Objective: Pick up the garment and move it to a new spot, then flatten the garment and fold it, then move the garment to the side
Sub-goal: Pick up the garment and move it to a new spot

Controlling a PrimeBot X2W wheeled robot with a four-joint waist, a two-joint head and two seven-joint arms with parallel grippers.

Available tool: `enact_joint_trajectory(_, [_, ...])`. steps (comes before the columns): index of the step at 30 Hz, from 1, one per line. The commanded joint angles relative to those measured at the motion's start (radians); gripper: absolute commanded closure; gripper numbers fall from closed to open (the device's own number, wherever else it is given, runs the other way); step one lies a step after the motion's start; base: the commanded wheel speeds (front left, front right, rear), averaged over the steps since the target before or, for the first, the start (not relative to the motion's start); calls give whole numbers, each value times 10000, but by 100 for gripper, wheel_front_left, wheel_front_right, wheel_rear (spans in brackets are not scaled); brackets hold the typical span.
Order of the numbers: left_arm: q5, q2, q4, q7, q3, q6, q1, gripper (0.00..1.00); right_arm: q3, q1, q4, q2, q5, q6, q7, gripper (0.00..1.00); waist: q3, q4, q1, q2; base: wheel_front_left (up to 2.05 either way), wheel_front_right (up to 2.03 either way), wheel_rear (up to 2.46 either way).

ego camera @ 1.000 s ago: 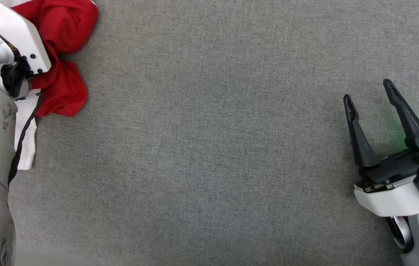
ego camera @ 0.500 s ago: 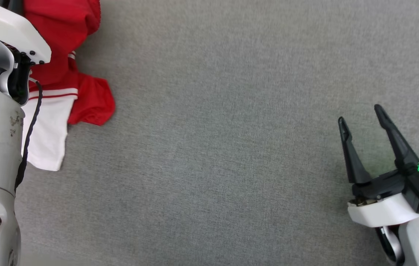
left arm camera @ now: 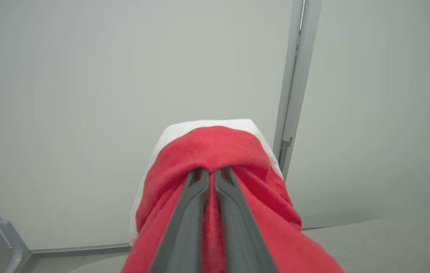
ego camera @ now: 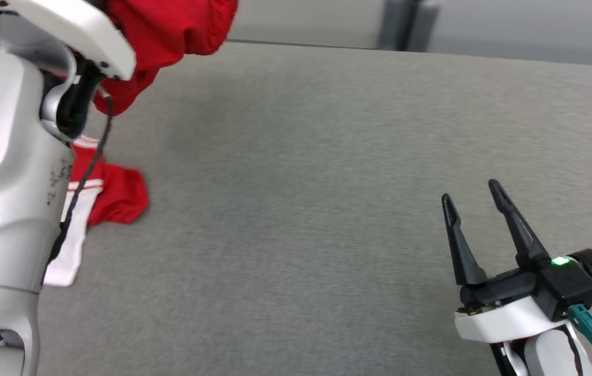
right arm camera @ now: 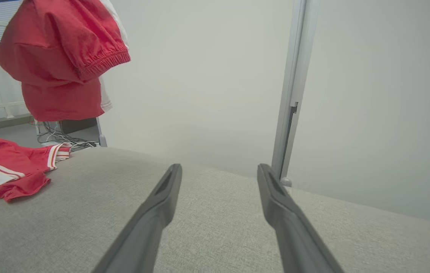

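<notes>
Since the last frame: garment (ego camera: 170,26) has come up off the table (ego camera: 301,209). It was a low red heap at 10 o'clock in the head view and is now a hanging bunch at 11 o'clock. The head camera has also tilted up, so the table's far edge and the wall (ego camera: 510,26) are in the picture

Garment: red with a white lining or panel. In the right wrist view it hangs clear of the surface at 10 o'clock, with a gathered elastic hem on its right side

Left gripper (left arm camera: 211,172): fingers pressed together, with a fold of the red cloth pinched between them and draped over the tips

Red-and-white piece (ego camera: 118,196): lies flat on the table at 9 o'clock in the head view, below the raised bunch, with striped trim. The left arm (ego camera: 8,172) covers the space between, so I cannot tell whether it joins the lifted part

Right gripper (ego camera: 471,190): at 4 o'clock in the head view, fingers spread wide with nothing between them. It is held well above bare grey fabric and well apart from the garment

Background: a metal post (right arm camera: 290,94) stands against the pale wall beyond the table, at 1 o'clock in the right wrist view
</notes>
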Motion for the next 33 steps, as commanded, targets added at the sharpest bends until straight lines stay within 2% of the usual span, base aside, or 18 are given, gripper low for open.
enact_joint_trajectory(1, [-193,35,-401,153,-158,-1,184,100,31,121,38,62,85,-20,-10,0,-537,-852,0,0,0,0,0])
enact_joint_trajectory(4, [-550,71,-1301,541,-408,-2,307,100,83,144,62,221,102,-20,-10,0,-702,-1638,0,0,0,0,0])
enact_joint_trajectory(9, [-1002,-282,-2442,1054,-713,-2,595,100,25,218,60,409,181,-20,-10,0,-758,-3044,0,0,0,0,0])
enact_joint_trajectory(16, [-1311,-1270,-3254,1314,-1386,40,1183,100,-158,201,-24,559,251,-20,-10,0,-351,-4624,0,0,0,0,0])
enact_joint_trajectory(20, [-1439,-1651,-3287,1199,-1871,27,1624,100,-231,211,-47,597,277,-20,-10,0,-123,-4938,0,0,0,0,0])
enact_joint_trajectory(23, [-914,-1825,-3006,551,-2742,13,2222,100,-185,85,-111,628,320,-20,-10,0,213,-5093,0,0,0,0,0])
enact_joint_trajectory(30, [-757,-2002,-1385,-890,-3608,63,3542,100,-153,-147,-81,633,255,-21,-10,0,645,-4660,0,0,0,0,0])
enact_joint_trajectory(32, [-645,-2049,-819,-1189,-3719,315,3673,0,-208,-217,-80,622,189,-21,-10,0,680,-4466,0,0,0,0,0])
enact_joint_trajectory(33, [-785,-2059,-721,-1480,-3595,401,3731,0,-233,-236,-105,624,170,-21,-10,0,673,-4354,0,0,0,0,0])
